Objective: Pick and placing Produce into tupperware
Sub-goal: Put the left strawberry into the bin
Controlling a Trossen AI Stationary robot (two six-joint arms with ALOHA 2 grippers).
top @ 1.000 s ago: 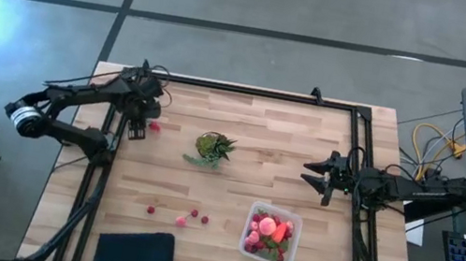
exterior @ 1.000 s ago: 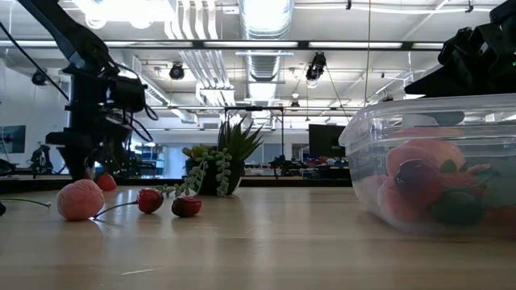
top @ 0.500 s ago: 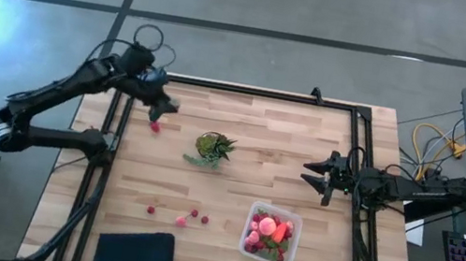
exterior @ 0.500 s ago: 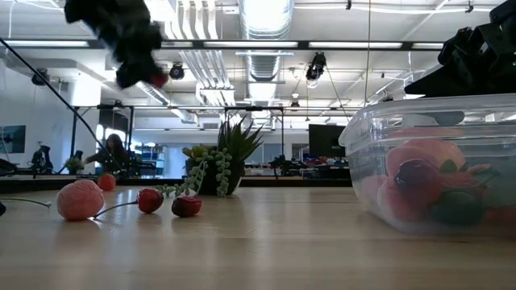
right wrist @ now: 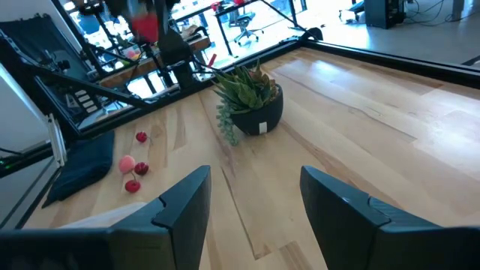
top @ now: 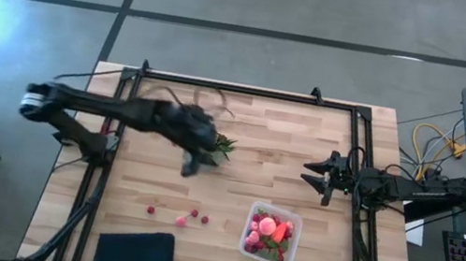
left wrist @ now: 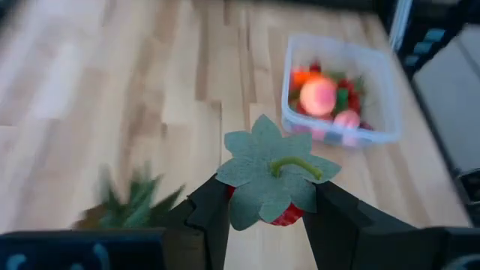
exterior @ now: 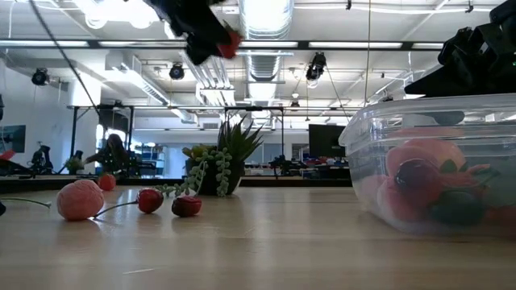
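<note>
The left arm has swung in from the surface's far-left edge, and now the left pincer [left wrist: 264, 214] is raised beside the green plant [right wrist: 251, 94], clamped on a strawberry [left wrist: 268, 184]. No readable labels. The right pincer [right wrist: 253, 196] waits half-open at the right. The tupperware [top: 271, 235] sits near-right, loose berries [top: 181, 216] beside it.

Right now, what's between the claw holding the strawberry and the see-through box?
Only bare wooden tabletop. In the high view, the left claw, gripping the red strawberry with green leaves, hangs by the small potted plant; nothing lies before the clear plastic box.
</note>
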